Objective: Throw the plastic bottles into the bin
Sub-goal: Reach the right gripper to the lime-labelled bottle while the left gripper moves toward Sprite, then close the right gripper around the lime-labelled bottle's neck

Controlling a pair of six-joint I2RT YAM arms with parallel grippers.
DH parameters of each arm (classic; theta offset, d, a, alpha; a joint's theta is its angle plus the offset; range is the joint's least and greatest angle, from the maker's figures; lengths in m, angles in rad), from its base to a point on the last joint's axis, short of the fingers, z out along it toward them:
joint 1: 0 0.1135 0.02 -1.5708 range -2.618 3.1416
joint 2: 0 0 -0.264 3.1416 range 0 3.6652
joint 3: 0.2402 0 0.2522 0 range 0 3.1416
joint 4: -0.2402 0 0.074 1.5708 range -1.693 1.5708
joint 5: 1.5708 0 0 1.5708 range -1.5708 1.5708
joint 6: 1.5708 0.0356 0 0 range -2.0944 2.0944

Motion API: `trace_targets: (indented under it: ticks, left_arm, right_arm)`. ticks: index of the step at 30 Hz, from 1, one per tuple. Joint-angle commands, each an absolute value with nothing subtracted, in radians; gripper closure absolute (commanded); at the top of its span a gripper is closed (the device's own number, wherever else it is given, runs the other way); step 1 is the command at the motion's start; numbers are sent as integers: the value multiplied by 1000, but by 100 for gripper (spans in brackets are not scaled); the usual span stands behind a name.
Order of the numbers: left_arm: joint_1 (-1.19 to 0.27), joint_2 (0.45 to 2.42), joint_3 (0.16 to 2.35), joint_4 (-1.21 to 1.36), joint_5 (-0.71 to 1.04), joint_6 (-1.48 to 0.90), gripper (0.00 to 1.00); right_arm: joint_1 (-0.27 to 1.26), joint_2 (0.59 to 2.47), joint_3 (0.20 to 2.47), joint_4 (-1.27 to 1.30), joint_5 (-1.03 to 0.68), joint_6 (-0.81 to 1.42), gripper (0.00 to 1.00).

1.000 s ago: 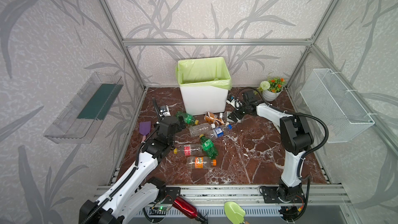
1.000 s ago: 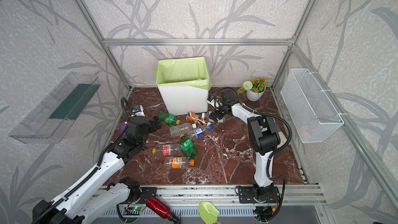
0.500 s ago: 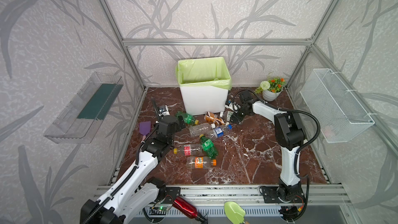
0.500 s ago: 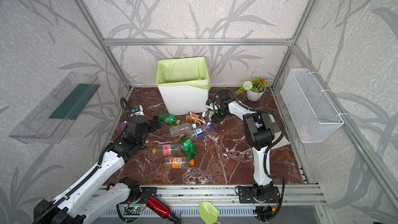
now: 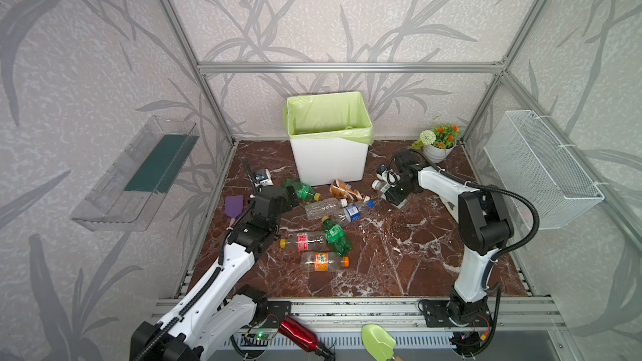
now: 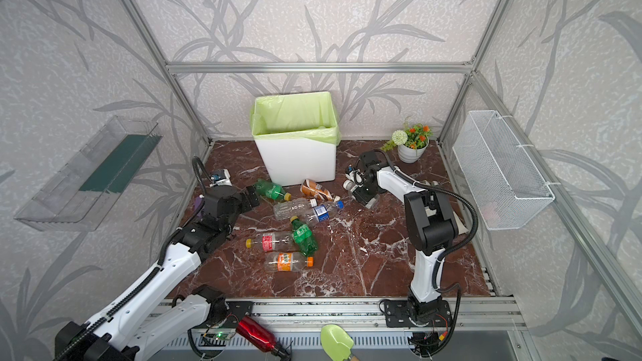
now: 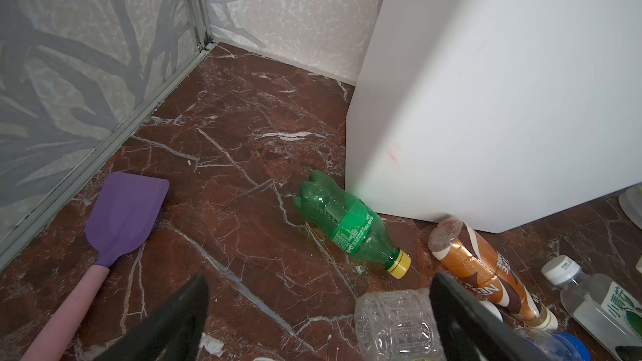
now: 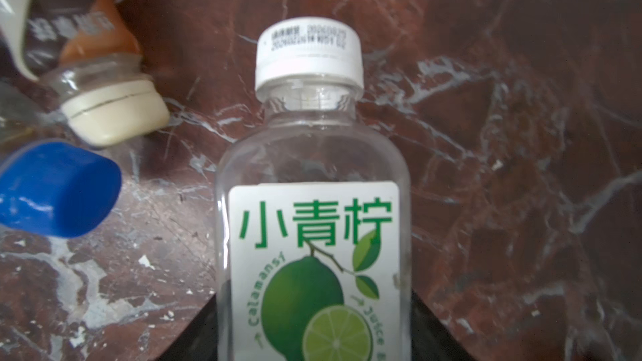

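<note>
Clear lime-label bottle (image 8: 314,220) lies between right gripper (image 8: 314,295) jaws, clamped or not I cannot tell, so pinch mid-body squarely before lifting to the bin (image 5: 328,164), while left gripper (image 7: 319,277) jaws gape.

Left hand (image 7: 319,277) spread wide; right hand (image 8: 312,295) low, fingers closer-set.

The clear bottle (image 8: 312,154) has a white label (image 8: 312,255) reading "小青柠" in green, with "Calamansi" and "Juice" around a lime picture. Its white cap (image 8: 309,57) bears blurred, unreadable digits.
</note>
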State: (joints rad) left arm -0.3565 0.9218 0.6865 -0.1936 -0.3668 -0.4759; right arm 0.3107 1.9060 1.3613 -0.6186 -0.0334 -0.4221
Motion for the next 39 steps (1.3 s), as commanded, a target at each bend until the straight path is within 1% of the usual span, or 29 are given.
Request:
trace_targets:
  ticks: [1,3,7,14,19,22,25,28,31,33,35,36,39]
  left_arm:
    - [-347,918,674,-183,-361,-506,1]
    - [-345,917,676,-183,-357,-507,1]
    - [-344,914,681,-184,-353,-506,1]
    - [-342,907,670,-186,-348,-519,1]
    - [-341,902,669,-189,-348,-518,1]
    - [-338,894,669,-194,-352,-513,1]
    - [-336,886,666,-195,-356,-511,1]
    - [-333,881,660,-196,-358,-511,1]
    - [-330,876,654,-201,-358,-516,1]
    - [-328,872,650,-200,-357,-518,1]
    - [-326,862,649,-204,-358,-518,1]
    - [-324,859,649,-204,-359,-517,1]
    - [-319,849,646,-213,-362,-512,1]
  right_arm:
    - [314,1860,1329,-688,24,-313,32]
    - [316,1869,1336,-713,30,-296,24]
    - [319,1897,1370,-745,43,-284,15]
    - [328,1942,1429,-755,68,-306,13]
    - [330,2045,1523,-864,68,-347,16]
    - [328,2077,1538,-883,91,-368,16]
    - [319,2093,1549,-883,74,-376,16]
    - [316,2101,1567,-886,50,-370,22]
    - [316,2100,1570,-882,5,-368,24]
    - [316,2107,1581,-893,-6,-366,31]
    - [314,2097,1584,-891,-6,-358,43]
    - [314,2083,1582,-883,-9,-355,47]
    - [304,2006,1575,-845,-21,-337,52]
